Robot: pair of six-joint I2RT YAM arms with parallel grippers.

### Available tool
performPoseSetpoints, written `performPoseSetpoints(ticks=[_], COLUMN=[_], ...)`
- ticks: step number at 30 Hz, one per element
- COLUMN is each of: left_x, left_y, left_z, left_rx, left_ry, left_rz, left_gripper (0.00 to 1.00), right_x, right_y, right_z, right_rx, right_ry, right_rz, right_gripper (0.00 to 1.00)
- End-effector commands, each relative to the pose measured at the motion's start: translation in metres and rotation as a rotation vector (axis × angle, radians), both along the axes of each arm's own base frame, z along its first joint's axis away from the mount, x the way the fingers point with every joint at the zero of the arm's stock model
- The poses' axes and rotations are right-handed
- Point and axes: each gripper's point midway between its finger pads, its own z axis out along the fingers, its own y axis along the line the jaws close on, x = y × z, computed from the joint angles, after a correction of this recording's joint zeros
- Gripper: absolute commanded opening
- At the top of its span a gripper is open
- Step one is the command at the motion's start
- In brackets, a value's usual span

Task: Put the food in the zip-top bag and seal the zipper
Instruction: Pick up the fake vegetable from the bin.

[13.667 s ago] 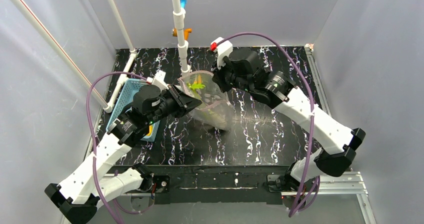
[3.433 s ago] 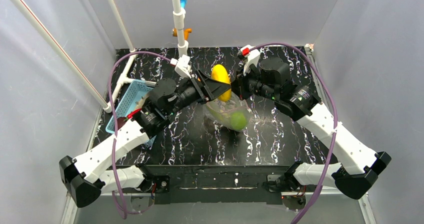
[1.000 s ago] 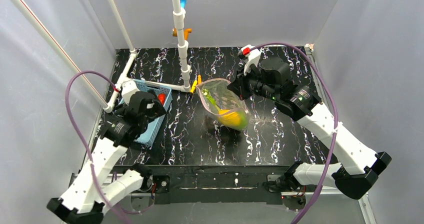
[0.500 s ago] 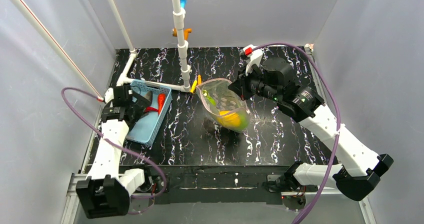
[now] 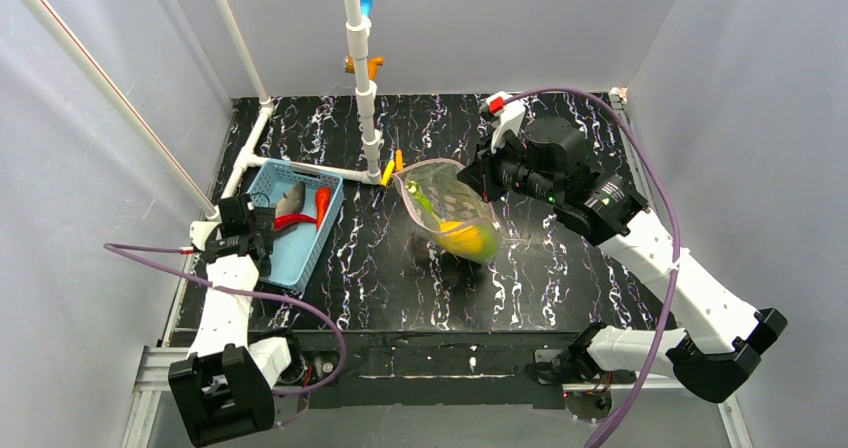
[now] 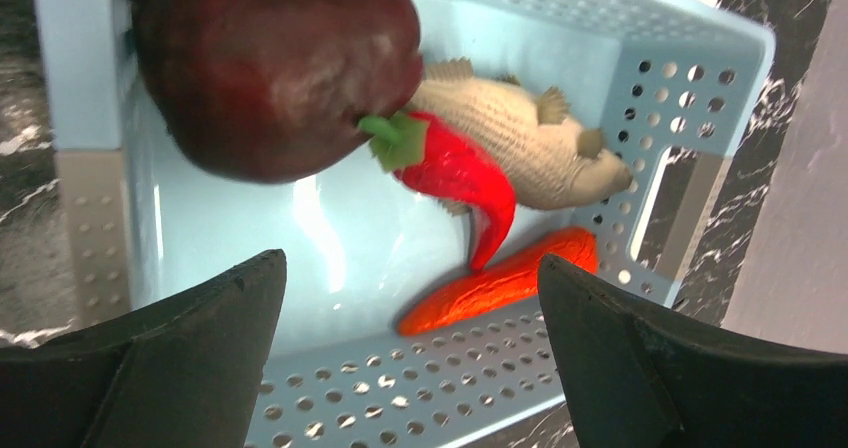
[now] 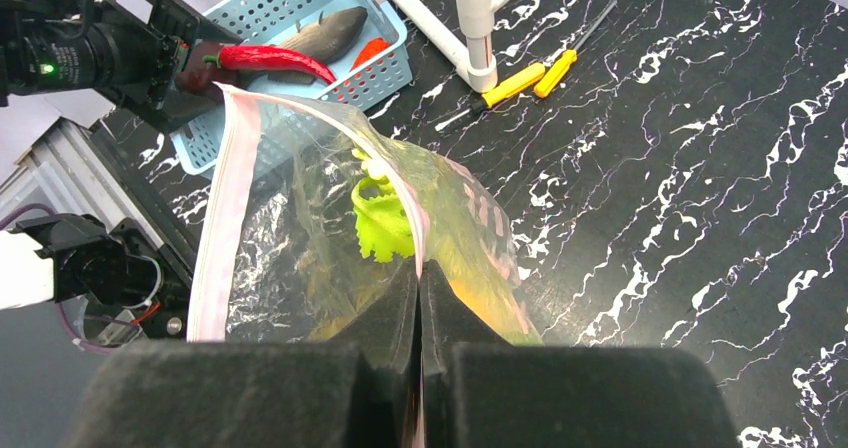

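Left tool (image 6: 410, 303): jaws wide apart, empty, over the blue basket (image 6: 690, 78).
Food not yet bagged: dark red piece (image 6: 275, 58), red chili (image 6: 460, 173) and grey fish (image 6: 510, 138) lie just ahead of it; the chili's long axis slants across the gap.
Right tool (image 7: 420, 278): clamped on the zip-top bag (image 7: 300, 228) beside the zipper (image 7: 215, 218), mouth held up.
Nearer arm: left; the bag is well apart to its right, over the table (image 5: 380, 278).

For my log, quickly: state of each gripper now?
Left gripper: open, empty, at the basket.
Right gripper: shut on the zip-top bag.
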Motion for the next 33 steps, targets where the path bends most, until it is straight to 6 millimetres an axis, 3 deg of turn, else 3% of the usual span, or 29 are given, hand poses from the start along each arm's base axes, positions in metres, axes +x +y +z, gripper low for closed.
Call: performPoseSetpoints(ticks=[1,6,14,23,27,31,33], left_x=[0.015,0.025,0.037,0.036,0.042,0.044,0.050], left_y=[0.023,0.025,0.023,0.026,0.027,0.026,0.022], left_z=[0.005,-0.006,-0.019,-0.034,-0.018,0.019,0.050], left_rx=[0.054,0.053,0.029,0.040,0.084,0.157,0.209], left_ry=[-0.073,-0.111,-0.122,-0.069,-0.102,-0.152,-0.204], left_rz=[0.118,0.124,0.109,0.099,0.036,-0.049,-0.137], left_gripper=[0.94,0.88,0.68,0.45,0.20,0.10,0.07], right_x=[0.001,0.001,0.003,0.003,0.003,0.002,0.003], right_y=[0.003,0.003,0.005,0.008,0.008,0.007,0.008], right_z=[0.026,0.028,0.029,0.030,0.029,0.028,0.028], right_rx=[0.062,0.058,0.055,0.056,0.055,0.057,0.059], right_ry=[-0.069,-0.073,-0.071,-0.067,-0.063,-0.063,-0.063], right_rz=[0.012,0.009,0.013,0.024,0.022,0.021,0.022], right_gripper=[0.01,0.01,0.01,0.01,0.01,0.01,0.01])
